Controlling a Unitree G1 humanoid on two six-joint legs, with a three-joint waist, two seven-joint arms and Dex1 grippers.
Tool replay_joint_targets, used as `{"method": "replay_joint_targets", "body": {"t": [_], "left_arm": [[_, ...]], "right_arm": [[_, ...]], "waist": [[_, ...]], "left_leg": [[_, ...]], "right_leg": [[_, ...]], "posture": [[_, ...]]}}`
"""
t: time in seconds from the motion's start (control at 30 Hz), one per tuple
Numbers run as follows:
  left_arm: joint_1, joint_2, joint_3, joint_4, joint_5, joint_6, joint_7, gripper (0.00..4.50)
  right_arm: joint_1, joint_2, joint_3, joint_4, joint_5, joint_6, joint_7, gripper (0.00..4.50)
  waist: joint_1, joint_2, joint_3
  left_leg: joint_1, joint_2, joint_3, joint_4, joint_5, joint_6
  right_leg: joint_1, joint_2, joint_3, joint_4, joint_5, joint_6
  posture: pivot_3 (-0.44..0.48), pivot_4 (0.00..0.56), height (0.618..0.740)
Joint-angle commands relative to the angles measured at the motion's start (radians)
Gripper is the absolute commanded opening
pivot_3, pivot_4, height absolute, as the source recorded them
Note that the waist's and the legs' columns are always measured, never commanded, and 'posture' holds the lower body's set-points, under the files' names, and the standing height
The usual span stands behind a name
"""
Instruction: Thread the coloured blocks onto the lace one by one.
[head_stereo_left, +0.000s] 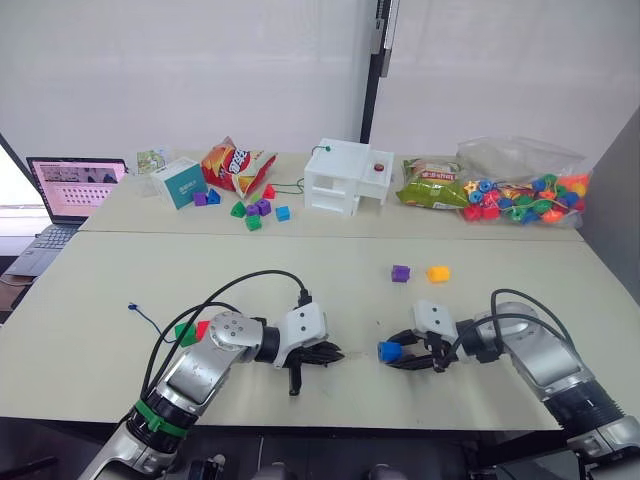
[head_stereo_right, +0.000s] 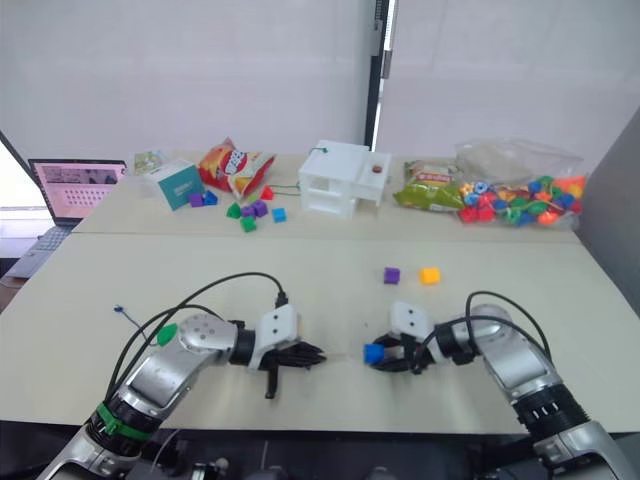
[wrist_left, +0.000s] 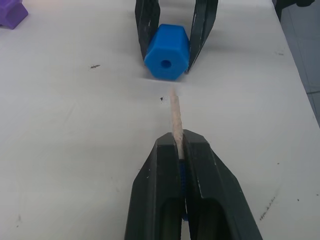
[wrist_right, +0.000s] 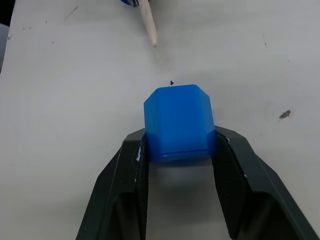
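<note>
Five blocks: blue block (wrist_right: 178, 123) clamped in right gripper (head_stereo_left: 400, 352); purple block (head_stereo_left: 400, 273), yellow block (head_stereo_left: 437, 273) loose; green block (head_stereo_left: 184, 333), red block (head_stereo_left: 202, 328) behind the left arm. Left gripper (wrist_left: 178, 150) pinching lace (wrist_left: 175, 117) tip.

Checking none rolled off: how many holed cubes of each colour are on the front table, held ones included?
blue cube: 1
purple cube: 1
yellow cube: 1
green cube: 1
red cube: 1
Total: 5

Both arms reach inward, left gripper (wrist_left: 181, 150) and right gripper (wrist_right: 177, 150) clamped, tips facing.
</note>
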Motion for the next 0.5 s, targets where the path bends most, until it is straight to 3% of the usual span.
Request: {"method": "replay_joint_targets", "body": {"t": [0.03, 0.5], "left_arm": [[-0.032, -0.015, -0.016, -0.015, 0.007, 0.005, 0.009, 0.00], [-0.079, -0.028, -0.061, 0.029, 0.033, -0.006, -0.003, 0.00]], "right_arm": [[0.022, 0.007, -0.038, -0.073, 0.011, 0.033, -0.031, 1.29], [0.045, 0.015, -0.020, -0.129, -0.032, 0.073, -0.074, 1.29]], "waist": [[0.002, 0.000, 0.000], [0.003, 0.000, 0.000]], "left_leg": [[0.000, 0.000, 0.000, 0.000, 0.000, 0.000], [0.000, 0.000, 0.000, 0.000, 0.000, 0.000]], "right_leg": [[0.000, 0.000, 0.000, 0.000, 0.000, 0.000], [0.000, 0.000, 0.000, 0.000, 0.000, 0.000]], "posture": [[0.000, 0.150, 0.740], [0.000, 0.150, 0.740]]}}
